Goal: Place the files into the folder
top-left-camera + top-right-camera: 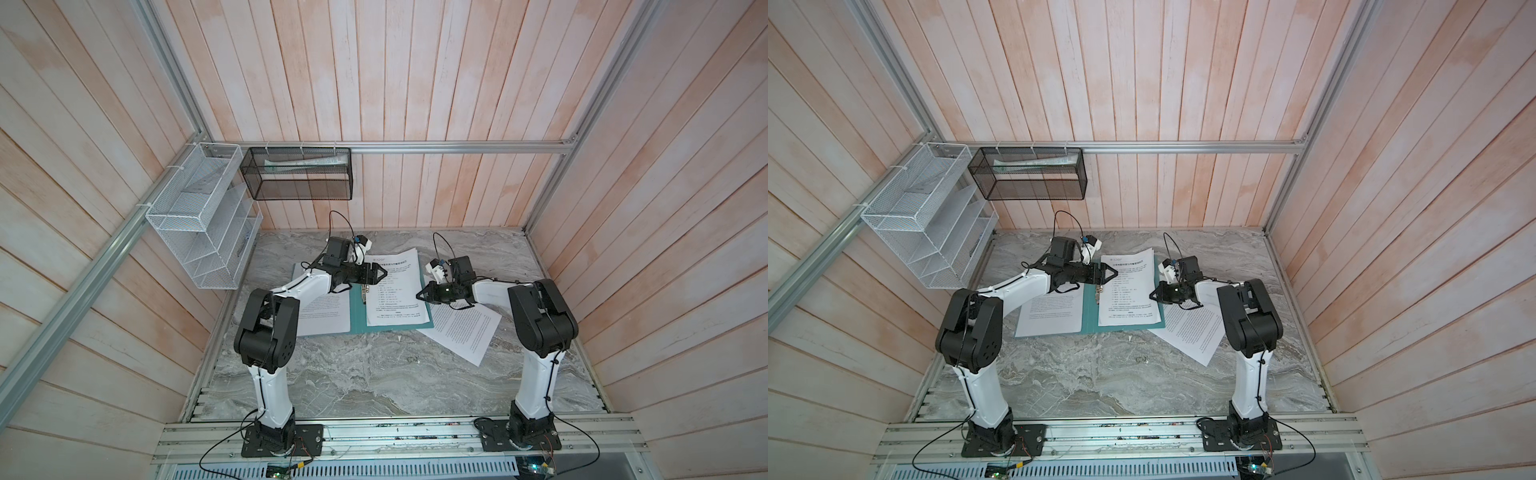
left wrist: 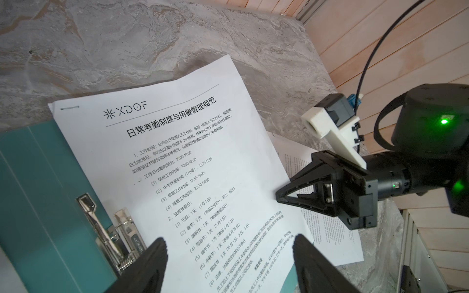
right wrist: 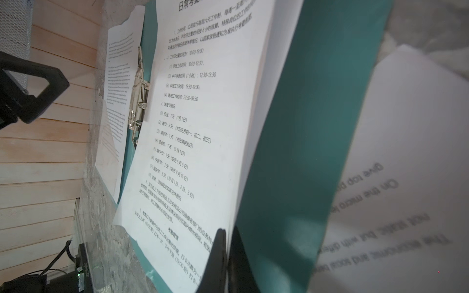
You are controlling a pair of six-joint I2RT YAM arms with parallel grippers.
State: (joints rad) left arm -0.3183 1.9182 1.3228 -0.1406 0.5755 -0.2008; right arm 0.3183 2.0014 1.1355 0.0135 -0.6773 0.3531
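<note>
Nearest us lies the grey, veined marble-look tabletop [image 1: 374, 374], smooth and matte. On its right side a loose sheet [image 1: 461, 332] of the files lies flat and askew, thin white paper dense with small black print. One corner reaches the folder's right edge; we cannot tell whether it runs over or under it.

Just beyond, in the middle of the table, the folder [image 1: 358, 320] lies open and flat, a smooth teal rectangle with a shiny metal clip [image 2: 101, 228] standing by its spine. A left sheet [image 1: 324, 316] covers its left half, partly hidden under the left arm. A headed sheet [image 1: 395, 291] with a bold title lies on the right half, its far edge running past the folder onto the stone.

The left gripper [image 1: 382, 274] hovers above the spine and the headed sheet's left edge. Its ribbed black fingers [image 2: 154, 253] stand wide apart with nothing between them.

The right gripper [image 1: 419, 296] has its triangular black fingers [image 3: 220, 243] pressed together at the headed sheet's right edge, where the paper lifts a little. We cannot tell whether it pinches the paper.

Farthest off, a black mesh basket [image 1: 299, 183] hangs on the pale plank wall [image 1: 415, 83], and a white wire rack [image 1: 199, 232] hangs on the left wall.
</note>
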